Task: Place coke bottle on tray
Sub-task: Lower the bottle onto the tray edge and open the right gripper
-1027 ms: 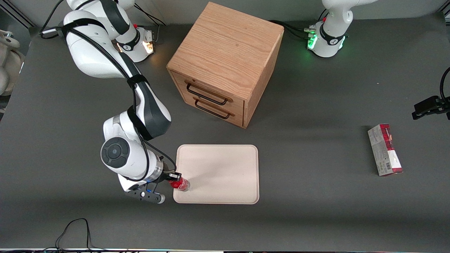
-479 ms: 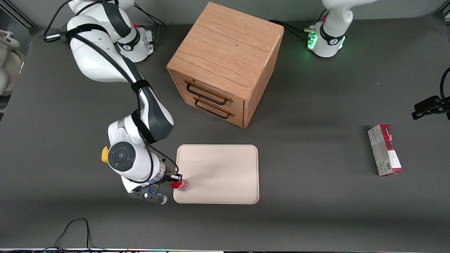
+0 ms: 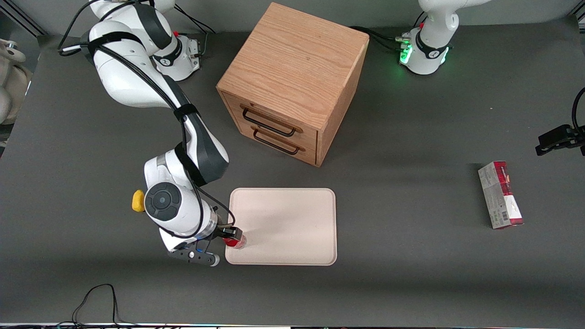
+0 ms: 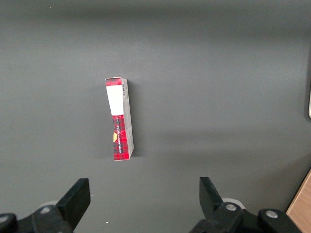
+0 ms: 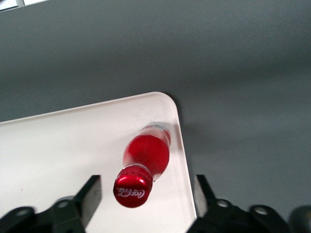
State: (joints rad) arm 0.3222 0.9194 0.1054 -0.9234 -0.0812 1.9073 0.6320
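Note:
The coke bottle (image 3: 236,241), small and red with a red cap, stands upright on the cream tray (image 3: 288,224), right by the rim at the tray's corner nearest the front camera on the working arm's end. In the right wrist view the bottle (image 5: 146,153) rises from the tray (image 5: 68,145) with its clear base close to the rounded corner. My right gripper (image 3: 231,234) is over the bottle. It is open (image 5: 146,196), with one finger on each side of the cap and a gap on both sides.
A wooden two-drawer cabinet (image 3: 292,82) stands farther from the front camera than the tray. A red-and-grey carton (image 3: 500,194) lies toward the parked arm's end and also shows in the left wrist view (image 4: 119,119). A small yellow object (image 3: 138,201) lies beside my wrist.
My wrist has shifted slightly to the right in the front view, uncovering the yellow object. The bottle went from leaning in the fingers to standing upright on the tray.

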